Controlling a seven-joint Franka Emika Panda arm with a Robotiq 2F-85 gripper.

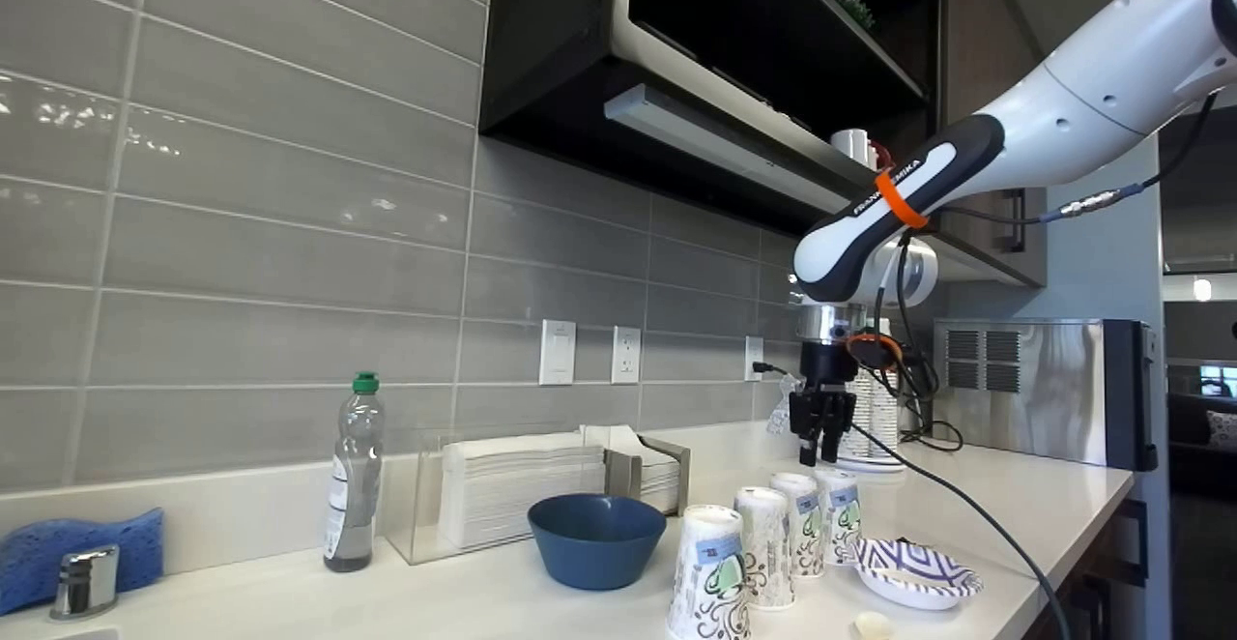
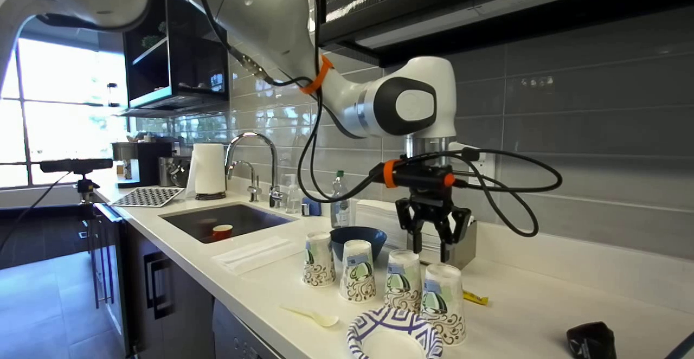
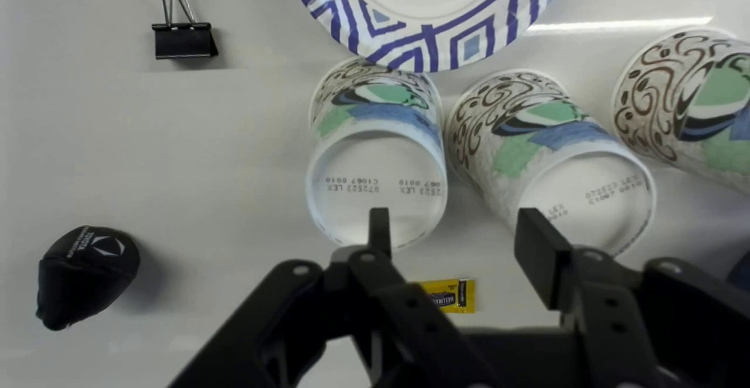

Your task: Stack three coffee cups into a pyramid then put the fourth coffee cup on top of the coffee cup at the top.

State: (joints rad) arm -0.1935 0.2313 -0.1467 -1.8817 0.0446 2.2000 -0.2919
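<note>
Wrist view: the claw (image 3: 460,238), parted and empty, stands above close-set, inverted paper coffee cups (image 3: 376,156) inward of the counter's (image 3: 205,142) front edge; misaligned descent into their narrow gap could topple one.

Four coffee cups (image 2: 403,283) in a row on the counter (image 2: 531,315), bowl (image 2: 358,234) behind, dish (image 2: 396,315) in front, claw (image 2: 431,252) above.

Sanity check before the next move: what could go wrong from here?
Open jaws hang over the gap between the end cup and its neighbour; lowering them here might knock either.
The dish overlaps the end cup in the wrist view, so moving that cup could drag it.
Both cups stand upside down, narrow ends up; anything stacked there may wobble.
</note>
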